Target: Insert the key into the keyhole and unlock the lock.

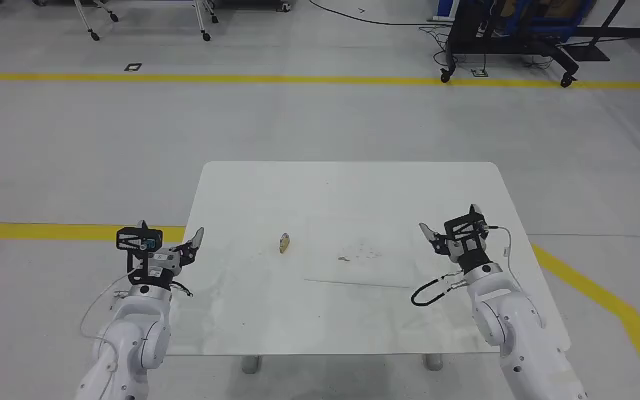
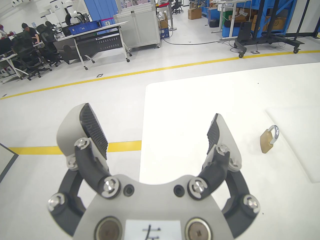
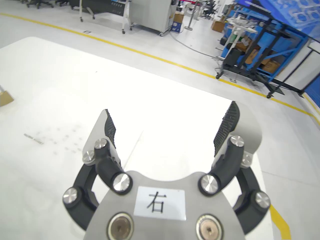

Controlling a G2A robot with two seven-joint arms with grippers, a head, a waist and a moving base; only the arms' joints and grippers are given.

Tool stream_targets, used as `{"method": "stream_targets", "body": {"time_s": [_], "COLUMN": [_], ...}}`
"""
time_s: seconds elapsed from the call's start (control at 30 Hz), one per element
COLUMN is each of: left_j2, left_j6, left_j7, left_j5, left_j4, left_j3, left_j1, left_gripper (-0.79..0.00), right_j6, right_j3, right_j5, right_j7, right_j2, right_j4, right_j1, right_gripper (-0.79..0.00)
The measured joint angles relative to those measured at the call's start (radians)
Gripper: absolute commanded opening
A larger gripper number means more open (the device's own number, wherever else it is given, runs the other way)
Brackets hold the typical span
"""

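Observation:
A brass padlock (image 1: 285, 242) with a silver shackle lies on its side on the white table (image 1: 350, 185), left of centre. It also shows in the left wrist view as the padlock (image 2: 267, 142), and the padlock's corner (image 3: 5, 98) shows at the edge of the right wrist view. A small thin grey thing (image 1: 344, 259), perhaps the key, lies to its right; it appears as a faint mark (image 3: 33, 138). My left gripper (image 1: 170, 235) (image 2: 151, 116) is open at the table's left edge, holding nothing. My right gripper (image 1: 452, 223) (image 3: 170, 111) is open over the table's right part, holding nothing.
A thin pale sheet (image 2: 300, 138) lies flat on the table beyond the padlock. Faint smudges (image 3: 65, 138) mark the tabletop near the grey thing. Yellow floor lines (image 1: 300, 77) run around the table, and a dark wheeled rack (image 1: 510, 40) stands far behind.

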Motion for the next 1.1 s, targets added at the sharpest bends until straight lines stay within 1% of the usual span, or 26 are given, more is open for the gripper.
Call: {"method": "stream_targets", "body": {"time_s": [0.03,0.1,0.43,0.5,0.57,0.6,0.63,0.7,0.73,0.77,0.83,0.9,0.93,0.97,1.0,1.03,1.1], "left_j2": [0.0,0.0,0.0,0.0,0.0,0.0,0.0,0.0,0.0,0.0,0.0,0.0,0.0,0.0,0.0,0.0,0.0], "left_j6": [0.0,0.0,0.0,0.0,0.0,0.0,0.0,0.0,0.0,0.0,0.0,0.0,0.0,0.0,0.0,0.0,0.0], "left_j7": [0.0,0.0,0.0,0.0,0.0,0.0,0.0,0.0,0.0,0.0,0.0,0.0,0.0,0.0,0.0,0.0,0.0], "left_j5": [0.0,0.0,0.0,0.0,0.0,0.0,0.0,0.0,0.0,0.0,0.0,0.0,0.0,0.0,0.0,0.0,0.0], "left_j4": [0.0,0.0,0.0,0.0,0.0,0.0,0.0,0.0,0.0,0.0,0.0,0.0,0.0,0.0,0.0,0.0,0.0], "left_j3": [0.0,0.0,0.0,0.0,0.0,0.0,0.0,0.0,0.0,0.0,0.0,0.0,0.0,0.0,0.0,0.0,0.0], "left_j1": [0.0,0.0,0.0,0.0,0.0,0.0,0.0,0.0,0.0,0.0,0.0,0.0,0.0,0.0,0.0,0.0,0.0], "left_gripper": [0.0,0.0,0.0,0.0,0.0,0.0,0.0,0.0,0.0,0.0,0.0,0.0,0.0,0.0,0.0,0.0,0.0], "right_j6": [-0.048,-0.098,-0.082,-0.088,-0.17,-0.235,-0.343,-0.522,-0.631,-0.702,-0.826,-0.885,-0.897,-0.897,-0.896,-0.895,-0.894], "right_j3": [-0.017,-0.021,-0.019,-0.033,-0.072,-0.09,-0.112,-0.141,-0.163,-0.182,-0.23,-0.272,-0.304,-0.327,-0.349,-0.374,-0.409], "right_j5": [0.017,0.031,0.029,0.013,0.008,0.012,0.022,0.027,0.011,-0.009,-0.077,-0.143,-0.18,-0.2,-0.213,-0.228,-0.247], "right_j7": [0.01,0.009,0.009,0.025,0.03,0.03,0.019,-0.023,-0.055,-0.081,-0.136,-0.185,-0.22,-0.246,-0.273,-0.301,-0.309], "right_j2": [0.0,0.0,0.0,0.0,0.001,0.002,0.004,0.007,0.009,0.009,0.009,0.008,0.007,0.007,0.007,0.007,0.005], "right_j4": [0.015,0.023,0.024,0.033,0.068,0.1,0.156,0.253,0.315,0.358,0.441,0.493,0.523,0.545,0.568,0.6,0.639], "right_j1": [0.02,0.031,0.031,0.047,0.093,0.124,0.173,0.252,0.304,0.34,0.413,0.462,0.486,0.502,0.519,0.542,0.576], "right_gripper": [0.0,-0.001,0.0,0.0,0.0,0.0,0.0,0.0,0.0,0.0,0.0,-0.009,-0.077,-0.071,-0.148,-0.246,-0.409]}}
